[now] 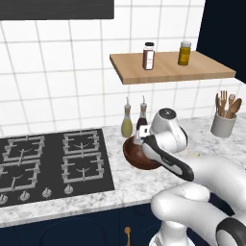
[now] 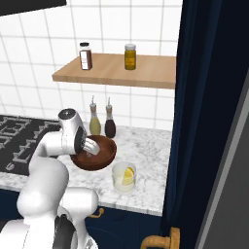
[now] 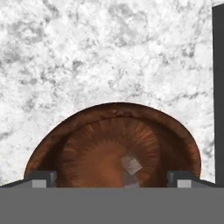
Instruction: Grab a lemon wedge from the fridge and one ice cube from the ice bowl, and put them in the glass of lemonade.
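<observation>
The step in hand is, in my judgement, the picking of the ice cube: a lemon wedge (image 2: 128,173) already floats in the glass of lemonade (image 2: 124,178), so the fridge part looks done.

Going from left to right on the desk (image 1: 120,182): one black stove (image 1: 53,161) with four burners fills the left end. Next, near the back edge, stand two slim bottles, one yellow-green bottle (image 1: 127,124) and one dark bottle (image 1: 142,118). Just in front of them lies the one ice bowl (image 1: 139,154), toward the middle of the desk. The end effector (image 3: 113,178) hangs directly over this bowl, pointing down into it, with its jaws spread wide and nothing between them. In the hand view I count one clear ice cube (image 3: 131,165) on the bottom of the bowl, a little right of centre; a second pale piece seems to lie just below it, but it is cut off and I cannot tell. To the right of the bowl, close to the front edge, stands the single glass. Further right, near the back edge, is one white utensil holder (image 1: 223,124) with wooden spoons. On the wall shelf (image 1: 168,67) above are two jars.

The next move calls for lowering straight down so that the cube comes between the jaws, then closing gently, because such a small smooth cube may slip aside.
</observation>
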You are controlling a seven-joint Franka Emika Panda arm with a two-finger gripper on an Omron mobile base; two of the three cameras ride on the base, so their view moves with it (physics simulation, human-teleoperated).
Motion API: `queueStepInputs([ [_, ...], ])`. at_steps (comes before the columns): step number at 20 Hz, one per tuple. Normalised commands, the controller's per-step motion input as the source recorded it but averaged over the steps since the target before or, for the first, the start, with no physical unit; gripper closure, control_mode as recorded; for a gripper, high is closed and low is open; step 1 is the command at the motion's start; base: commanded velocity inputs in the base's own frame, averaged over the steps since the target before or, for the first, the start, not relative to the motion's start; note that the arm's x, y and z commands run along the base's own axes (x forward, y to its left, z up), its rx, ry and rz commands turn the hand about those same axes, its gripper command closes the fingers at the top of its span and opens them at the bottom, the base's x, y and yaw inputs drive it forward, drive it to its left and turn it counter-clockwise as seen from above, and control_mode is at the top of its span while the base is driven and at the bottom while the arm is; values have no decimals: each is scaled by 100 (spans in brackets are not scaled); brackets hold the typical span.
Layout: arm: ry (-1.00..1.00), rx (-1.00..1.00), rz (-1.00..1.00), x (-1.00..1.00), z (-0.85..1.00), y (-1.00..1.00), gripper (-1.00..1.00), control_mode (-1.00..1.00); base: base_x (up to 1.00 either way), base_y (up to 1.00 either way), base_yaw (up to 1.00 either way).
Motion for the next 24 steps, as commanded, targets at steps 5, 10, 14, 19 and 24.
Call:
queueStepInputs([
  [5, 0, -9, 11, 31, -18, 4, -100, -100, 0, 0, 0],
  [10, 0, -4, 12, 16, -30, 0, -100, -100, 0, 0, 0],
  [14, 0, 0, 3, 8, -28, 0, -100, -100, 0, 0, 0],
  [19, -1, 0, 0, 12, -20, 0, -100, -100, 0, 0, 0],
  [24, 0, 0, 0, 15, -5, 0, -100, -100, 0, 0, 0],
])
